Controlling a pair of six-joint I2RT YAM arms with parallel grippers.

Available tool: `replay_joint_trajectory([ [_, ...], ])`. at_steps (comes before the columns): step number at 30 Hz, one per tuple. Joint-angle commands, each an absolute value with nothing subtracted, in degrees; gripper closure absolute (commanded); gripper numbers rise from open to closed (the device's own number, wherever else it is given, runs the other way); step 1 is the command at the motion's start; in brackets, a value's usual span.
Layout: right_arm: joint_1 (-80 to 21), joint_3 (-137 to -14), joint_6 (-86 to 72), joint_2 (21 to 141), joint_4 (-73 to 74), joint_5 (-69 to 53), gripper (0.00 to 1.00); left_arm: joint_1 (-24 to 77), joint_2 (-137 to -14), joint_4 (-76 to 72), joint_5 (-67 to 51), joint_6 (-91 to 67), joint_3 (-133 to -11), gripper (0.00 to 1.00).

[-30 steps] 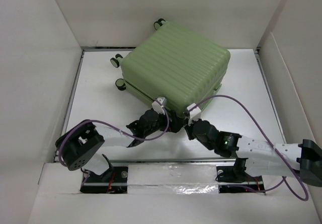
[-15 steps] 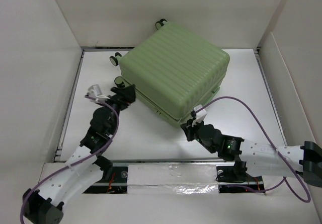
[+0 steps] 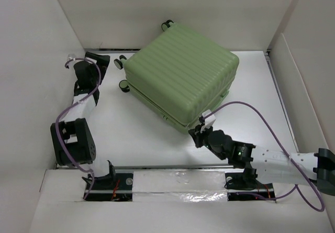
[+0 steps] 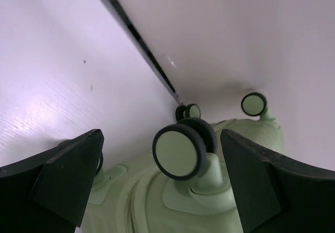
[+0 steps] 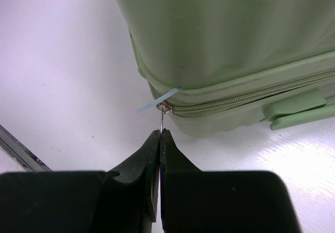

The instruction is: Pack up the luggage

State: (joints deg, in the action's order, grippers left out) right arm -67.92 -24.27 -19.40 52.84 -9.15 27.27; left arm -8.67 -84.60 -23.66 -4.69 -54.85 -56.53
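The luggage (image 3: 183,73), a light green ribbed suitcase, lies closed and flat on the white table, its wheels pointing to the far left. At its near corner my right gripper (image 3: 195,132) is shut on the thin metal zipper pull (image 5: 163,117). The fingers (image 5: 152,154) are pressed together just below the slider, where a light blue strip (image 5: 159,99) sticks out of the luggage (image 5: 225,34). My left gripper (image 3: 104,61) stands open at the far left, level with the wheels. In the left wrist view one black wheel (image 4: 180,149) lies between its spread fingers (image 4: 68,170), untouched.
White walls close in the table on the left, back and right. A dark metal rail (image 3: 112,50) runs along the back edge, and another rail (image 3: 172,166) along the near edge by the arm bases. A purple cable (image 3: 261,118) loops over the right arm.
My left arm has swung from the suitcase's near corner to the far left by the wheels. My right gripper has stayed closed on the zipper pull.
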Motion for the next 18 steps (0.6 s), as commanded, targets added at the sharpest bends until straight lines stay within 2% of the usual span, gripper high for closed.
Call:
replay_joint_trajectory([
  [1, -69.61, -23.56, -19.42, 50.63, -11.08, 19.95, 1.00, -8.88, -86.83, -24.70, -12.82, -55.37, -61.78, 0.05],
  [10, -69.61, -22.94, -19.07, 50.88, -11.34, 18.72, 1.00, -6.33, -97.55, -23.38, -21.18, -55.63, -72.50, 0.01],
  [18, -69.61, -23.55, -19.34, 51.94, -11.42, 18.81, 1.00, -4.04, -102.48, -21.00, -21.45, -56.95, -78.22, 0.03],
])
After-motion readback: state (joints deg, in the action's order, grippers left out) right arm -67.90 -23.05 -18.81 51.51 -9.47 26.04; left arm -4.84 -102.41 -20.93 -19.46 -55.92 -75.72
